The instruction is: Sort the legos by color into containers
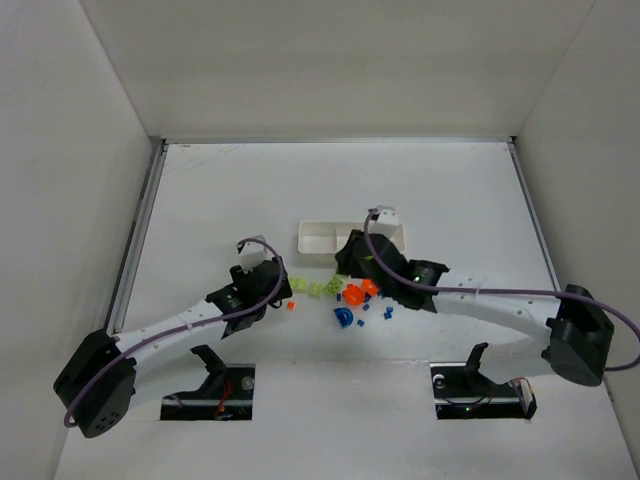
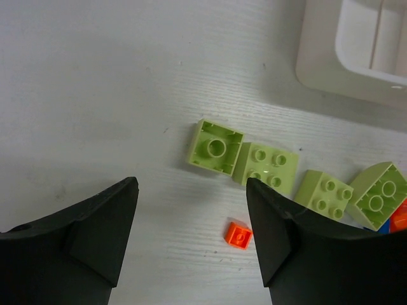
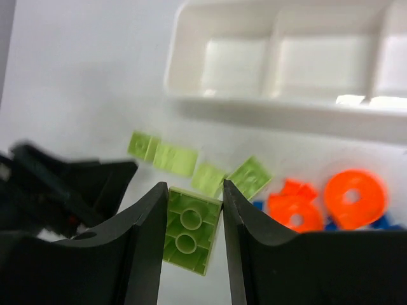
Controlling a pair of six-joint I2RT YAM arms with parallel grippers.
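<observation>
Photographer: White worktop (image 1: 240, 190), walled on three sides, with two arms reaching in from its near edge. A long white tray (image 3: 280, 105) lies ahead of the right end effector (image 3: 195, 190); the compartments in view show no bricks.

Editor: What's in hand?

Photographer: The right end effector is clenched on a lime-green brick (image 3: 189, 232), which sits tilted between the fingers. The left end effector (image 2: 191, 190) is released and holds nothing. A row of loose green bricks (image 2: 266, 166) lies just ahead of it, and a tiny orange brick (image 2: 238, 236) lies beside its right finger.

Editor: Risks?

Photographer: The skewed grip, I'd judge. The brick could twist free short of the tray. The left arm also sits close on the right end effector's left, so a careless swing might clip it. Orange rounded pieces (image 3: 353, 197) lie off to the right end effector's right.
</observation>
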